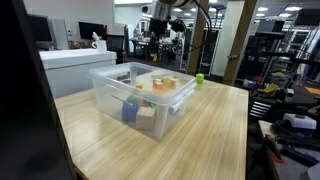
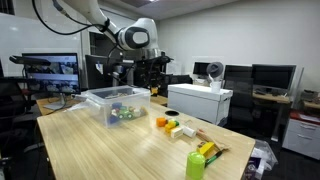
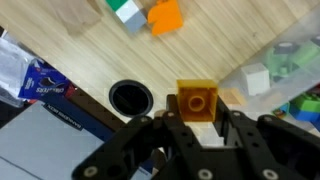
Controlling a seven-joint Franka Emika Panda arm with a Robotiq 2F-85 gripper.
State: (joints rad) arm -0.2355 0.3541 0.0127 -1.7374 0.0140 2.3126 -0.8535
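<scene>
In the wrist view my gripper [image 3: 197, 116] is shut on a yellow toy brick [image 3: 197, 101], with the hollow underside towards the camera. It hangs above the wooden table near a black round cable hole [image 3: 130, 97]. A clear plastic bin [image 3: 292, 58] with a white block [image 3: 256, 80] and green pieces lies to the right. In both exterior views the arm [image 1: 163, 14] [image 2: 137, 38] is high behind the far end of the bin [image 1: 108, 88] [image 2: 100, 103].
An orange block [image 3: 165, 17] and a green-and-white block [image 3: 127, 12] lie on the table. A blue packet [image 3: 40, 78] is at the table edge. Loose blocks [image 2: 170, 125], a green cup [image 2: 195, 165] and a snack bag [image 2: 212, 150] sit at the near end. Desks and monitors surround the table.
</scene>
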